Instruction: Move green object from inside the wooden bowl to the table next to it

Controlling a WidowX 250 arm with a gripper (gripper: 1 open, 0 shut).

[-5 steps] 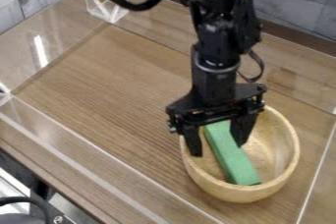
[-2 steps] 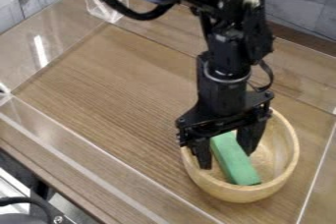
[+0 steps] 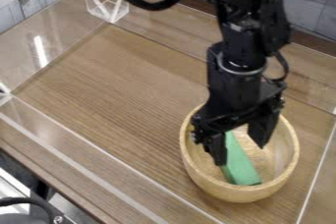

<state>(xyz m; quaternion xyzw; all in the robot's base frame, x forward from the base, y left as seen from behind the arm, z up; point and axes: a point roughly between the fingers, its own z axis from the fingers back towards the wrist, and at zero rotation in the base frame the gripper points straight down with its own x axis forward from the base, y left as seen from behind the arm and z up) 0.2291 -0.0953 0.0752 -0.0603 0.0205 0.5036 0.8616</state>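
Note:
The wooden bowl (image 3: 284, 165) sits at the front right of the brown table (image 3: 105, 90). Inside it the green object (image 3: 243, 165) leans against the inner wall, its lower end toward the front rim. My black gripper (image 3: 237, 136) hangs straight down into the bowl, open, with one finger (image 3: 209, 145) on the left of the block and the other on its right. The fingers straddle the block's upper end; I cannot tell if they touch it.
Clear acrylic walls (image 3: 53, 130) edge the tabletop on the left, front and back. Bare table surface lies to the left of the bowl. A clear bracket (image 3: 105, 10) sits at the back left corner.
The gripper has shifted right and lowered deeper into the bowl, still astride the green block. The block and bowl have not moved.

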